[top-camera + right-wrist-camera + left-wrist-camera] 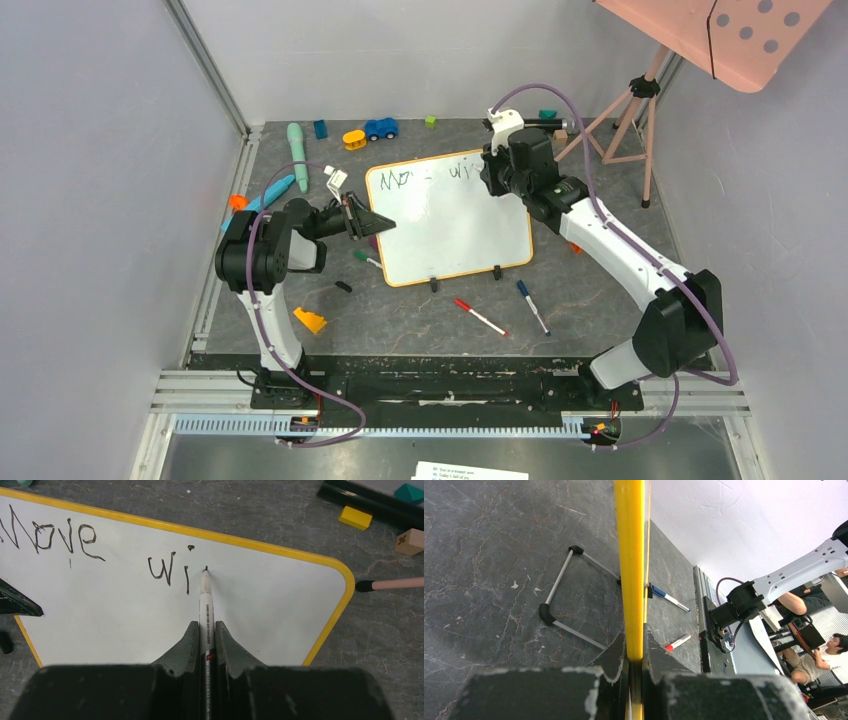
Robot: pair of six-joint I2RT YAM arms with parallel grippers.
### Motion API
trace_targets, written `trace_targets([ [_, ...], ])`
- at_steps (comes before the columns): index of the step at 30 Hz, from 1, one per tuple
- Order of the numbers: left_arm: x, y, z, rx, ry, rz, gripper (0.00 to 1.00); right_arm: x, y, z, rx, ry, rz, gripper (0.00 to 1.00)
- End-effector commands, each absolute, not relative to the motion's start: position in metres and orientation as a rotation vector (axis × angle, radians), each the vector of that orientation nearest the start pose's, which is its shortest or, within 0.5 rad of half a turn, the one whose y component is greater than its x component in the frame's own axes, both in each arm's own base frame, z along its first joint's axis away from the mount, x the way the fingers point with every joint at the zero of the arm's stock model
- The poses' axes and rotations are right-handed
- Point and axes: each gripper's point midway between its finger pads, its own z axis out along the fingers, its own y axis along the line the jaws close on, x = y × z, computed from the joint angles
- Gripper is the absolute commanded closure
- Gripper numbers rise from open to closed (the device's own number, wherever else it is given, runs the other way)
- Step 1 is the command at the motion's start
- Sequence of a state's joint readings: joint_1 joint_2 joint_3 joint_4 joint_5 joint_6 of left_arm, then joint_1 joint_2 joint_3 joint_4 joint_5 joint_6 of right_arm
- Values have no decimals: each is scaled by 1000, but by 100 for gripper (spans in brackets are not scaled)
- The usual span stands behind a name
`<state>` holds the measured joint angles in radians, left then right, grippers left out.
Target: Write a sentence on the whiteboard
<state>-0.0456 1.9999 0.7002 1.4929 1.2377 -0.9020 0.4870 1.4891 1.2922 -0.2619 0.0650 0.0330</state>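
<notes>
Robotics lab, test cell. Evid.: grey panel walls (90, 150) w/ alu. framing (210, 60) round dark bench (420, 320); tripod (640, 88) in corner; worker (819, 662) seated beyond.

white whiteboard (115, 620), yellow-edged; dark sentence (50, 534); white marker (205, 610)

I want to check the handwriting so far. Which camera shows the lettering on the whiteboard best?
The right wrist view: the lettering reads "Move wi" clearly, close up. The top external view shows only a tiny scrawl on the whiteboard. The left wrist view shows just the board's edge, no writing.
</notes>
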Motion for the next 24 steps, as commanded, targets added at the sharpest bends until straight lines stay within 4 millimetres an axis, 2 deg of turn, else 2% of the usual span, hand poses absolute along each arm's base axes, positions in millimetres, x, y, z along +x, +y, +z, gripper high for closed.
trace_targets([
  [1, 356, -191, 132, 611, 1553, -1436, 98, 416, 197, 244, -393, 1999, 200, 100],
  [13, 355, -192, 132, 609, 1555, -1437, 98, 418, 170, 240, -328, 2024, 69, 100],
  [19, 356, -191, 132, 609, 1554, -1437, 98, 416, 175, 247, -341, 2005, 104, 100],
  [24, 356, -191, 132, 607, 1555, -1437, 98, 413, 181, 265, -356, 1935, 171, 100],
])
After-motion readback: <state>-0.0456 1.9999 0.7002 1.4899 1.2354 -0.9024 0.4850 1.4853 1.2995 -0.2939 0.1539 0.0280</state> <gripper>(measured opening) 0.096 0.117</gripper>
